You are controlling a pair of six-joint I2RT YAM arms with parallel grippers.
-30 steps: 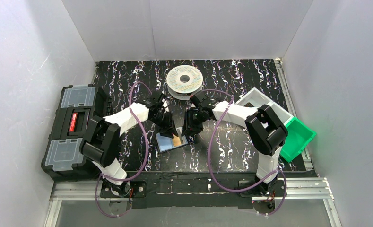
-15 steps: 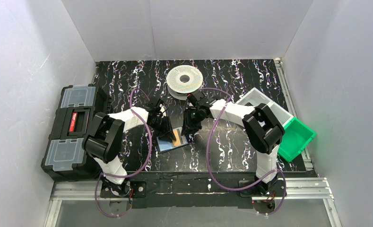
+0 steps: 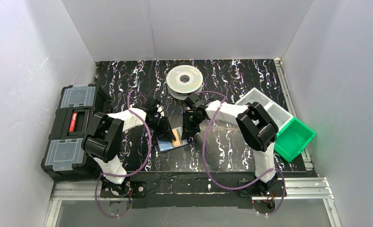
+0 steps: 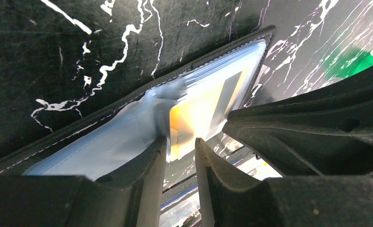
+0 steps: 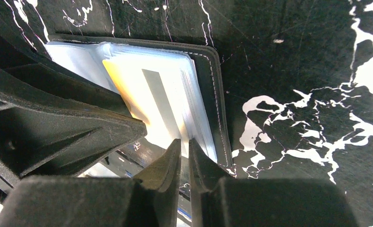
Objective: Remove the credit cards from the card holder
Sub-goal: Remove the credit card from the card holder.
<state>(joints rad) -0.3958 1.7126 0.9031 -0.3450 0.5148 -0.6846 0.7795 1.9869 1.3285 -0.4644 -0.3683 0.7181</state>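
The card holder [image 3: 167, 145] lies open on the marbled table, its black stitched rim [image 5: 213, 80] around bluish-grey clear sleeves [image 4: 113, 137]. An orange-tan credit card [image 4: 205, 106] with a grey stripe sits in the sleeves [image 5: 146, 99]. My left gripper [image 4: 179, 144] stands narrowly open, one finger [image 4: 149, 161] resting on a sleeve and the card's corner at the gap. It hangs over the holder's left half [image 3: 166, 131]. My right gripper [image 5: 185, 142] has its jaws almost together, a thin gap left, tips at the card's near edge. It reaches in from the right [image 3: 188, 132].
A white filament spool [image 3: 184, 80] lies behind the grippers. A big black toolbox [image 3: 73, 132] fills the left edge. A white bin [image 3: 262, 100] and a green bin [image 3: 295, 137] stand at the right. White walls enclose three sides.
My right gripper's jaws have narrowed steadily and its arm has edged in toward the holder. My left gripper has sunk closer onto the sleeves, its opening unchanged.
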